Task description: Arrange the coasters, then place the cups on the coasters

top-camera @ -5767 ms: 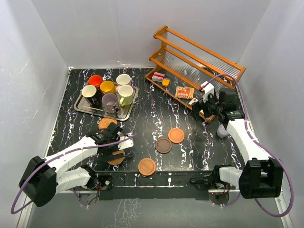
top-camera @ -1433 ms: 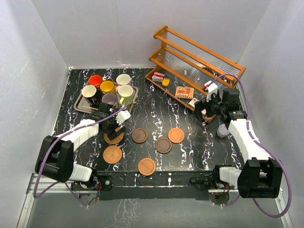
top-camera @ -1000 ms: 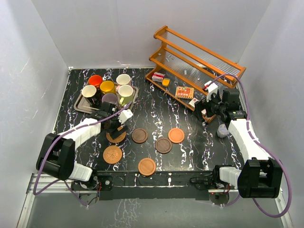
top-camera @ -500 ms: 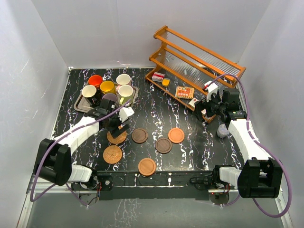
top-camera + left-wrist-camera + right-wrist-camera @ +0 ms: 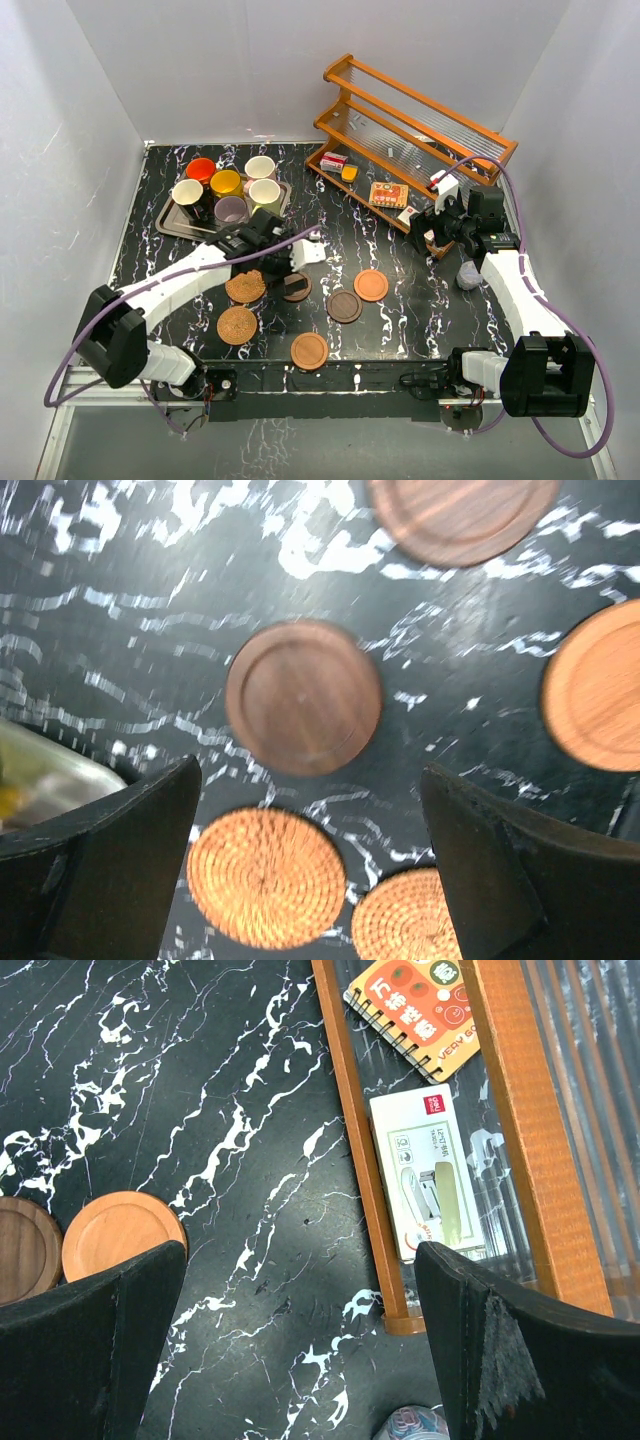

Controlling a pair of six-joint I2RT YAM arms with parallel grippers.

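Note:
Six coasters lie on the black marble table: two woven tan (image 5: 245, 287) (image 5: 237, 325), two dark brown (image 5: 297, 291) (image 5: 344, 305), two orange-brown (image 5: 371, 285) (image 5: 309, 350). My left gripper (image 5: 285, 265) hovers open and empty over the left dark brown coaster (image 5: 303, 697), with both woven coasters (image 5: 265, 878) (image 5: 405, 920) below it in the left wrist view. The cups, orange (image 5: 201, 170), yellow (image 5: 225, 183), cream-pink (image 5: 260, 167), yellow-green (image 5: 264, 192), lilac (image 5: 232, 210) and black (image 5: 188, 193), stand on a metal tray (image 5: 170, 225). My right gripper (image 5: 430, 225) hangs open by the rack, holding nothing.
A wooden rack (image 5: 410, 130) stands at the back right, with a notebook (image 5: 388, 194) and a white box (image 5: 430, 1175) on its lowest shelf. A small patterned cup (image 5: 466, 272) sits by the right arm. The rack's foot (image 5: 395, 1320) is close to my right fingers.
My left gripper has swung right, off the upper woven coaster and over the left dark brown one. The woven coaster lies flat and uncovered. The right arm has not moved.

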